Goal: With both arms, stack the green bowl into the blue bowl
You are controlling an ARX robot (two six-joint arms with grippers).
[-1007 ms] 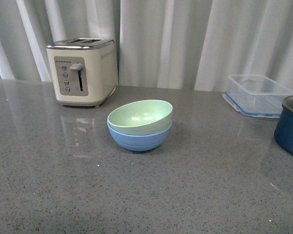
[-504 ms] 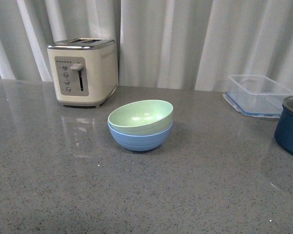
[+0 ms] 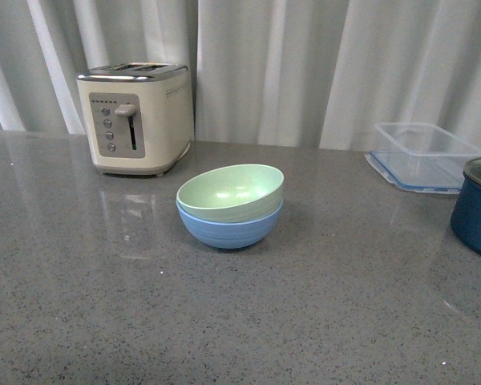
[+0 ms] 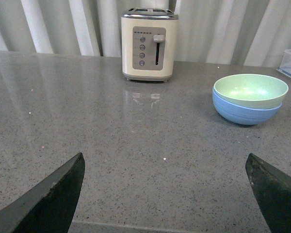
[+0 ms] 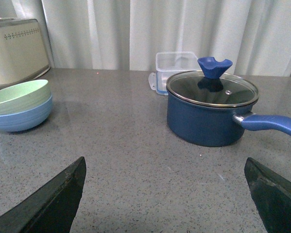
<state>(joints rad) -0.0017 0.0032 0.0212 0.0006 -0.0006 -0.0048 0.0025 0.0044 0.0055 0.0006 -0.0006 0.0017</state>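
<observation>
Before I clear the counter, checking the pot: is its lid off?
No, the glass lid with its blue knob sits on the blue pot.

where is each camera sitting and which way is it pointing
Front view: from the robot's body, facing the stacked green bowl in the blue bowl, toaster behind; no arms show.
Left wrist view: low over the counter, facing toaster and bowls; left hand fingertips spread wide at the corners.
Right wrist view: low, facing the pot and clear container; right hand fingertips spread wide.
All three share the bowls and toaster.
</observation>
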